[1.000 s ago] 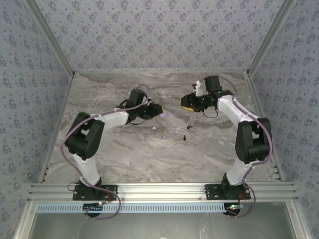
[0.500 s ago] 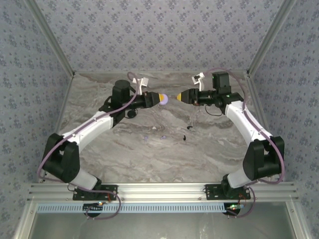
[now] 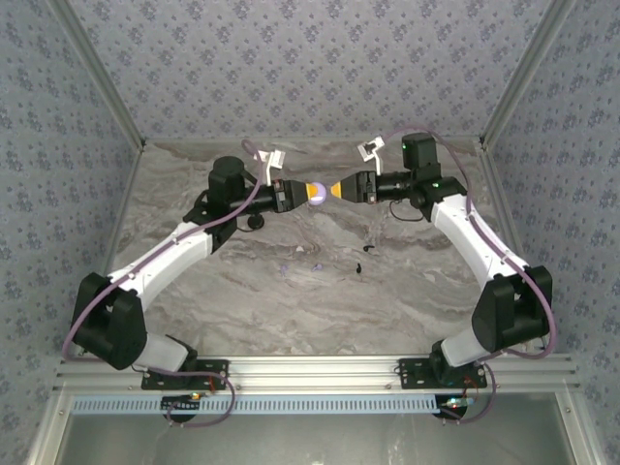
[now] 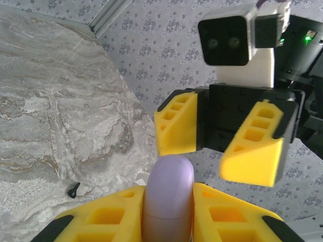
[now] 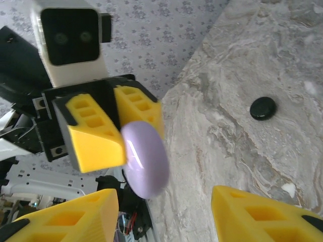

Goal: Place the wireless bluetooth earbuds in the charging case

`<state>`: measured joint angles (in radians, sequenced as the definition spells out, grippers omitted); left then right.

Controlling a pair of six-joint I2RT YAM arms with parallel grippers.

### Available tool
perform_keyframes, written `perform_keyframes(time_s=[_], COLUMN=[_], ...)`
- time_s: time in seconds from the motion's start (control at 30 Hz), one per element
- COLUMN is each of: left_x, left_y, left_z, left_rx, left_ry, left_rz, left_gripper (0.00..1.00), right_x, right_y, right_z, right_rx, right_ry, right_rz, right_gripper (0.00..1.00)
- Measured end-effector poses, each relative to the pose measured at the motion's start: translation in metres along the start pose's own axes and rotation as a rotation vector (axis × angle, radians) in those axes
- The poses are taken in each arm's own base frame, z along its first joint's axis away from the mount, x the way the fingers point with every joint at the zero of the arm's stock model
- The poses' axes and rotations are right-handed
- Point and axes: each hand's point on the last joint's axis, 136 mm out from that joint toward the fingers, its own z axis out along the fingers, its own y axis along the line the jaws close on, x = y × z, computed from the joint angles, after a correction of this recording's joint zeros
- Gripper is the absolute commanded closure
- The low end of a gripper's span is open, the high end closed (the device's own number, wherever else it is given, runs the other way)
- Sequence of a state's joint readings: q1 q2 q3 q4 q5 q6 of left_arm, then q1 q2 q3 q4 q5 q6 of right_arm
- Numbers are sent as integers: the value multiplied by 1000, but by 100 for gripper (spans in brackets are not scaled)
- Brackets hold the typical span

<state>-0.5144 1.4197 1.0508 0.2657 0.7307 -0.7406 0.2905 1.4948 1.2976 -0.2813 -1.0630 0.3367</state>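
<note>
My left gripper (image 3: 311, 192) clamped on lilac charging case (image 4: 168, 196), held in air above table (image 3: 242, 300). Case's rounded end pokes out past my fingers. My right gripper (image 4: 214, 151) spread wide, facing case, just beside it. Black earbud (image 3: 357, 267), lilac earbud (image 3: 283, 268) on marble below, well apart from case.

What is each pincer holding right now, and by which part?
The left pincer clamps the pale lilac rounded plastic case by one end, its other end sticking out. The right pincer is open, holding nothing.
</note>
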Motion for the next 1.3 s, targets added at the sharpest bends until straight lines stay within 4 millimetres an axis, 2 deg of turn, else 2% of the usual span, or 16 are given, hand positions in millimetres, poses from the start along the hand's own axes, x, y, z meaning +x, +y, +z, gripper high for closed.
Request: perform_keyframes(time_s=[0.27, 0.6, 1.0, 1.13, 1.3], left_x=[4, 7, 7, 7, 8], left_y=[-4, -8, -14, -14, -16], left_z=[2, 3, 5, 5, 3], left_rx=[18, 30, 51, 52, 51], left_ry=[18, 29, 28, 28, 30], left_rz=[1, 4, 19, 19, 35], left_gripper=[75, 74, 74, 70, 62], right_x=[-1, 3, 8, 8, 7], right_y=[19, 12, 14, 13, 12], right_z=[8, 13, 16, 16, 14], right_rx=[-42, -48, -73, -71, -67], right_ry=[26, 49, 70, 70, 69], right_rz=[-56, -41, -38, -37, -30], right_gripper=[48, 53, 71, 78, 80])
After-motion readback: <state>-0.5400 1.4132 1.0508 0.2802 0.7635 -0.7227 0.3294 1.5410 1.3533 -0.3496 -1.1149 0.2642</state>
